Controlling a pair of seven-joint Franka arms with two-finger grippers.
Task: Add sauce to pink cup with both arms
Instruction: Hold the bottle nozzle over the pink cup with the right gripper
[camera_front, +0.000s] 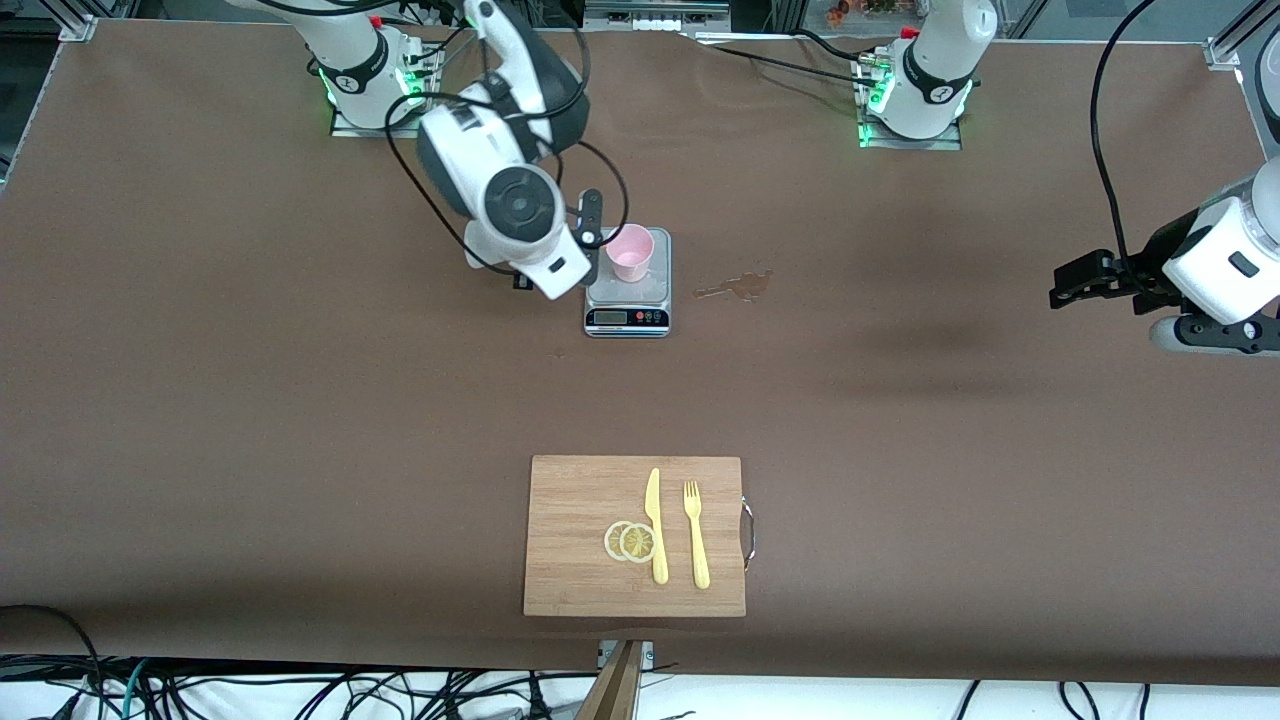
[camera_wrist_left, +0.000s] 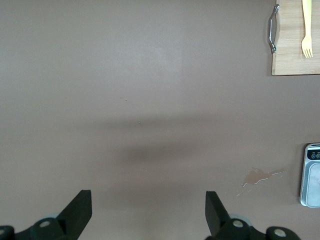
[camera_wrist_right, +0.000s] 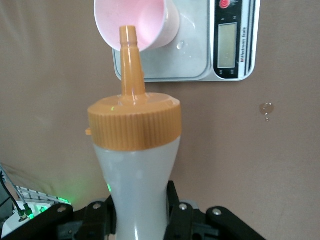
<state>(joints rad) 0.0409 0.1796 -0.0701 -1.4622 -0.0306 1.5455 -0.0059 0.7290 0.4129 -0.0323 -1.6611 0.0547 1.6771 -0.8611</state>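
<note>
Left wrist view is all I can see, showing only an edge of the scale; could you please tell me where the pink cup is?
Observer: The pink cup stands upright on the scale.
Operator: Thank you; where is the sauce bottle?
Observer: The right gripper is shut on the sauce bottle, over the table beside the scale.
Operator: Is its nozzle at the cup?
Observer: Its orange nozzle points toward the cup's mouth; the left gripper waits open toward the left arm's end.
</note>
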